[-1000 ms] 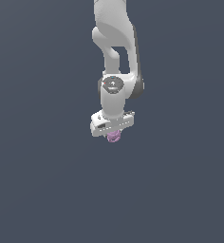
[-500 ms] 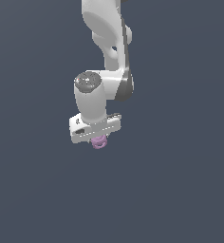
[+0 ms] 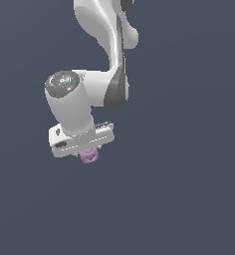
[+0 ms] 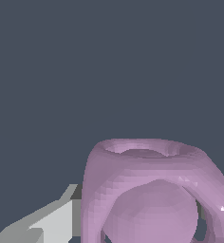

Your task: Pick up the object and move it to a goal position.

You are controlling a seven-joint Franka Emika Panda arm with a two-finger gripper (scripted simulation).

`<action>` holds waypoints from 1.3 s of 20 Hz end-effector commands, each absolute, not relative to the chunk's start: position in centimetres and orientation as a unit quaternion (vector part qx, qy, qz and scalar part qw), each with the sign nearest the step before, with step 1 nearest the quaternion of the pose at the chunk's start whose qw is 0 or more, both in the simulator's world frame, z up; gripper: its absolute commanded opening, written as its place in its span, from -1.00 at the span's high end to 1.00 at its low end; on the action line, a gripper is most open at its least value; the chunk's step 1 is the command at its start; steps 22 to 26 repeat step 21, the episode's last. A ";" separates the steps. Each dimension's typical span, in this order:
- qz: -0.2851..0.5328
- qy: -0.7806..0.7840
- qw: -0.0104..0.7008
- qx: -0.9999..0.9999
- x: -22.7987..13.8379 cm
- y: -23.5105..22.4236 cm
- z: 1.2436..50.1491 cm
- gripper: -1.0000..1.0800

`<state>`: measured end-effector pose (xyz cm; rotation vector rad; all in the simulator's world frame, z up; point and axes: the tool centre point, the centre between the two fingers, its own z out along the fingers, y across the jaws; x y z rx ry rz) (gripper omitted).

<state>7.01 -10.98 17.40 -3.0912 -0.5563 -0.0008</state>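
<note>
In the exterior view the white arm reaches down and its gripper (image 3: 88, 153) is shut on the object (image 3: 89, 156), a tiny pink-purple lumpy thing that pokes out just below the white hand. The fingers are mostly hidden behind the hand. In the wrist view the object (image 4: 152, 190) fills the near part of the picture: a rounded pink-purple shell with a rim on its far side and a ball-like bulge inside. One grey-white finger (image 4: 52, 220) shows beside it, touching it. The object hangs above the plain dark grey ground.
The arm's big wrist joint (image 3: 72, 102) and dark elbow link (image 3: 117, 89) stand above the hand. All around is plain dark blue-grey ground (image 3: 189, 199) with no other object or marker in view.
The arm has carried the object toward the exterior view's left and closer to that camera, so hand and object look larger. The grip on the object has held throughout.
</note>
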 end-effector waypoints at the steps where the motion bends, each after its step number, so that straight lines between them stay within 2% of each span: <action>1: 0.000 -0.177 0.000 -0.984 8.0 -12.0 18.1 1.00; 12: 0.000 -0.177 0.000 -0.984 10.4 -14.3 19.8 1.00; 26: 0.000 -0.177 0.000 -0.984 10.7 -14.5 20.0 1.00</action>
